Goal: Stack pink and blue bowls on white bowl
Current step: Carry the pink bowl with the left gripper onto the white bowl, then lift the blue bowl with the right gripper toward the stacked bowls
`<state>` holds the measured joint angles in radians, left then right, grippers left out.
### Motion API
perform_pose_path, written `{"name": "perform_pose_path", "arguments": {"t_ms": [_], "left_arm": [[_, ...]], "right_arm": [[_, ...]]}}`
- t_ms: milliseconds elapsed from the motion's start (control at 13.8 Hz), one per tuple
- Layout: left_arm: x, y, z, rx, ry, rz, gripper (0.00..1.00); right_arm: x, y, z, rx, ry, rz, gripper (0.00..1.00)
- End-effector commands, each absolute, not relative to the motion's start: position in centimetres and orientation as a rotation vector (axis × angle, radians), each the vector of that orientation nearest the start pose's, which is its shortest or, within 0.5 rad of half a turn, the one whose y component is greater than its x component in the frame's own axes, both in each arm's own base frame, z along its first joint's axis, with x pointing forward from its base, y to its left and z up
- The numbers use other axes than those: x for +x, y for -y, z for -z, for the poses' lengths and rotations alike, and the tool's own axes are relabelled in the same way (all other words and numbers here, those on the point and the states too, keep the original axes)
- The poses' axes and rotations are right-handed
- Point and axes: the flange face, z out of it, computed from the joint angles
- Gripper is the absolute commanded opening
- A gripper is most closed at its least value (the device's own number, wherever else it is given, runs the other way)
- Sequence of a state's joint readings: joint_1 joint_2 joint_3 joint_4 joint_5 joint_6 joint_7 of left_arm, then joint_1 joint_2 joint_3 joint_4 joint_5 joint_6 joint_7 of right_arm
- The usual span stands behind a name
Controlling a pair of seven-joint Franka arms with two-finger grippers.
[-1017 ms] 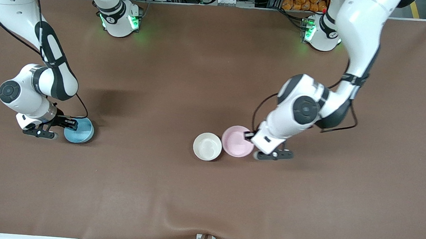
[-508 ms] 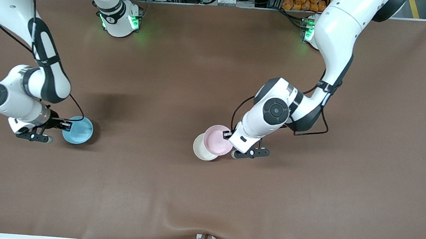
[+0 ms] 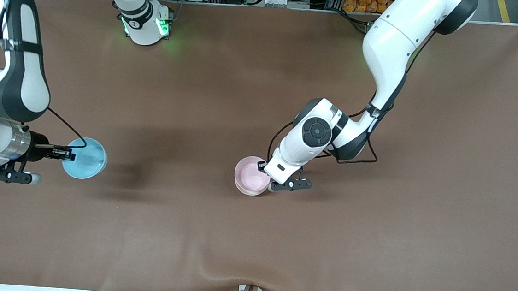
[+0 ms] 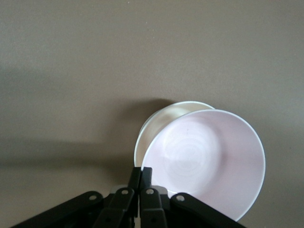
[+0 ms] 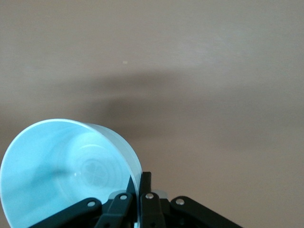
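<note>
the left gripper [image 3: 263,166] is pinched tight on the rim of the pink bowl [image 3: 251,174], its jaws narrowed to the thickness of the bowl's wall on the side toward the left arm's end of the table. the pink bowl hangs over the white bowl [image 3: 247,191], covering nearly all of it in the front view, where only a pale crescent of white rim shows along the edge nearer the front camera. in the left wrist view the pink bowl [image 4: 209,160] sits a little off-centre over the white bowl [image 4: 159,124], and a slice of the white rim peeks out on one side; whether the pink bowl already rests in the white one or hangs just above it is hard to tell.

the right gripper [image 3: 69,153] clamps the rim of the blue bowl [image 3: 84,158], jaws drawn in narrow on the wall at the side toward the right arm's end of the table. the blue bowl is up off the brown table [image 3: 251,237], over the part near the right arm's end, well apart from the other two bowls, with a soft shadow on the cloth beside it. in the right wrist view the blue bowl [image 5: 61,171] is tilted, its mouth open to the camera, with the closed fingers [image 5: 145,185] pinching its rim.
</note>
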<state>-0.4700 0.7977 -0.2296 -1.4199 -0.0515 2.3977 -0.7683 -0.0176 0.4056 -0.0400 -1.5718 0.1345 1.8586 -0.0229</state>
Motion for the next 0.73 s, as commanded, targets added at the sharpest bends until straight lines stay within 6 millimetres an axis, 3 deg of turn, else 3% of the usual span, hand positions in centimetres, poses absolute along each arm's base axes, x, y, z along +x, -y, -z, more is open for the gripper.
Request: {"name": "perform_pose_path", "arguments": {"t_ms": [0,436,654], "left_arm": [[60.1,45.5,-25.8,-3.412,0.343,0.062,0.0],[59.4,46.6,-24.3,-3.424,0.337,0.083,0.0],[59.4,46.6,-23.7,-3.428,0.315,0.11,0.0]], "right_arm": [[65.8,-2.7,-43.0,-3.011,-0.189,-0.14,0.0],[64.0,-14.0,-46.5,-2.967,-0.28,-0.111,0.0],[63.3,-17.1,-46.5,-2.936,-0.392,-0.139,0.0]]}}
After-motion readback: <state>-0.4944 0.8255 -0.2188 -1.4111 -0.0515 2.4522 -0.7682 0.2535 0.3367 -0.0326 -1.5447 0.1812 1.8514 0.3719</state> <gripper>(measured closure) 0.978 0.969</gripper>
